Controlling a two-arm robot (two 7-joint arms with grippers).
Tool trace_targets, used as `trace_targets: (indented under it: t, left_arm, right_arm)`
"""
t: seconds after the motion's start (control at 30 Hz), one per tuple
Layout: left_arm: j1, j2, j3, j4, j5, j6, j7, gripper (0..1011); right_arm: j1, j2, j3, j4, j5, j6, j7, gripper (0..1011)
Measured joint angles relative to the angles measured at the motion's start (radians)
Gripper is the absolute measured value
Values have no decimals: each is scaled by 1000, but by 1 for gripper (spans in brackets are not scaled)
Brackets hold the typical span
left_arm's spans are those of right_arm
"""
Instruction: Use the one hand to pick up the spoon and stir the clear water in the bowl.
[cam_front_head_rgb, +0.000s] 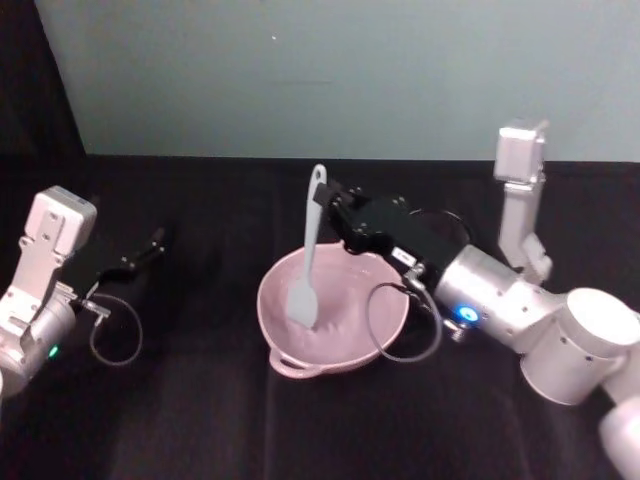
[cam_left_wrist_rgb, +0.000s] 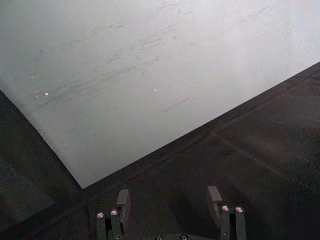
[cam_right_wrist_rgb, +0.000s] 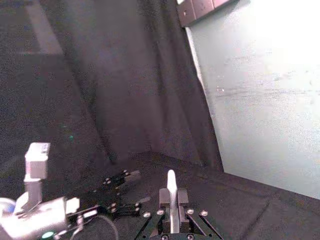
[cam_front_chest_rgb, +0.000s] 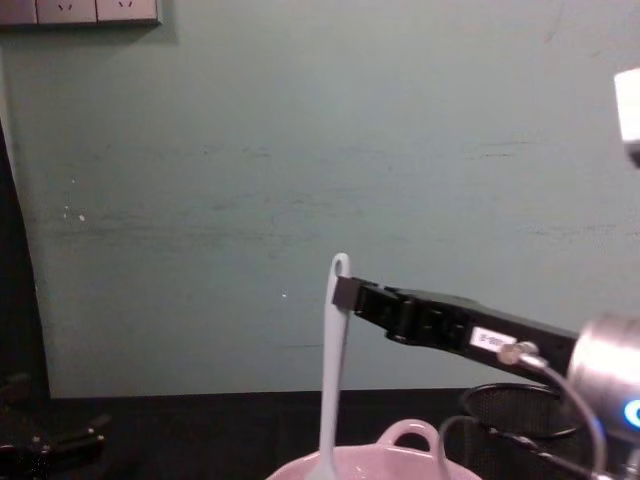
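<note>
The pale pink bowl sits in the middle of the black table, its loop handle toward me. In the chest view, the bowl's rim peeks up at the bottom edge. The white spoon stands nearly upright with its flat paddle head down inside the bowl. My right gripper reaches in from the right and is shut on the spoon's handle just below the hole. This grip also appears in the chest view, gripper on spoon, and in the right wrist view, gripper around the spoon. The water cannot be made out.
My left gripper rests open and empty at the table's far left, its fingers spread over bare cloth. A black wire-mesh cup stands behind the bowl on the right. A pale green wall closes the back.
</note>
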Motion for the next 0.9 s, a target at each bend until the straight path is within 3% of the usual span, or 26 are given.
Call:
trace_targets:
  t: [0.17, 0.37, 0.63, 0.9]
  left_arm:
    - [0, 0, 0, 0, 0, 0, 0, 1011]
    - [0, 0, 0, 0, 0, 0, 0, 1011]
    - [0, 0, 0, 0, 0, 0, 0, 1011]
    - [0, 0, 0, 0, 0, 0, 0, 1011]
  right_arm:
    - [60, -52, -13, 95, -10, -11, -3, 96]
    - [90, -71, -1, 146, -20, -27, -15, 96]
    - [81, -43, 46, 147, -22, -36, -32, 96]
    - [37, 9, 78, 84, -42, -25, -53, 96]
